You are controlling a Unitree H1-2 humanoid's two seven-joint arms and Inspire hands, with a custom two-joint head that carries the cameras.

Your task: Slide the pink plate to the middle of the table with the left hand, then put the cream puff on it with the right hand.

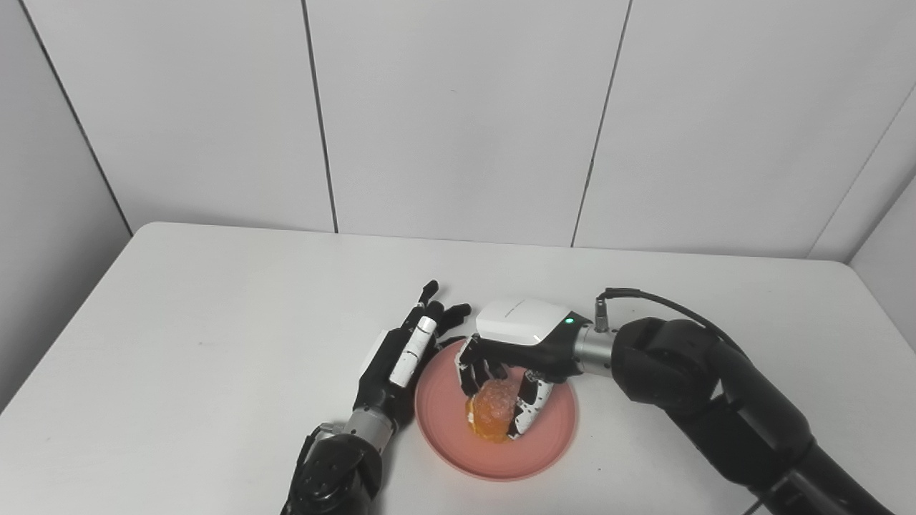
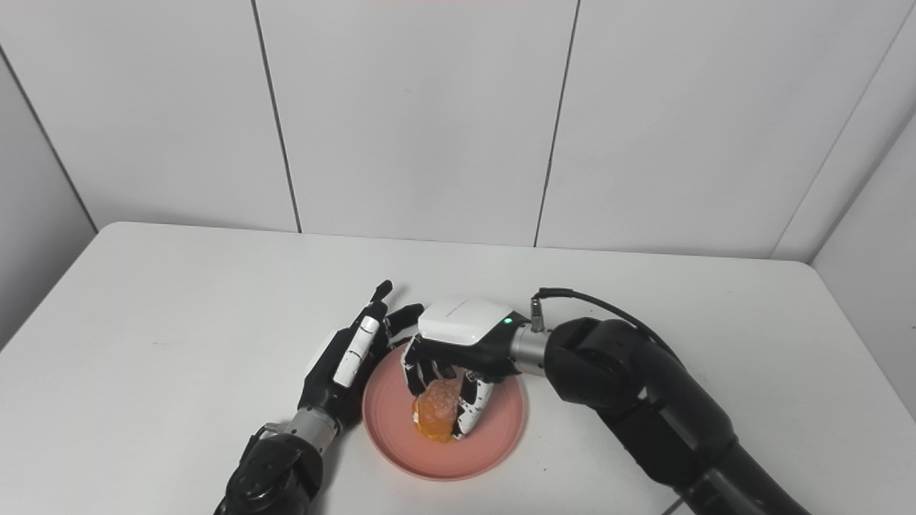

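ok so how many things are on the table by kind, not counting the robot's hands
pink plate: 1
cream puff, on the plate, inside the right hand's fingers: 1
total: 2

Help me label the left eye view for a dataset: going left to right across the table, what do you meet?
left hand → cream puff, over the pink plate → right hand, fingers closed around the puff, with its arm farther right. The plate spans from the left hand to under the right hand.
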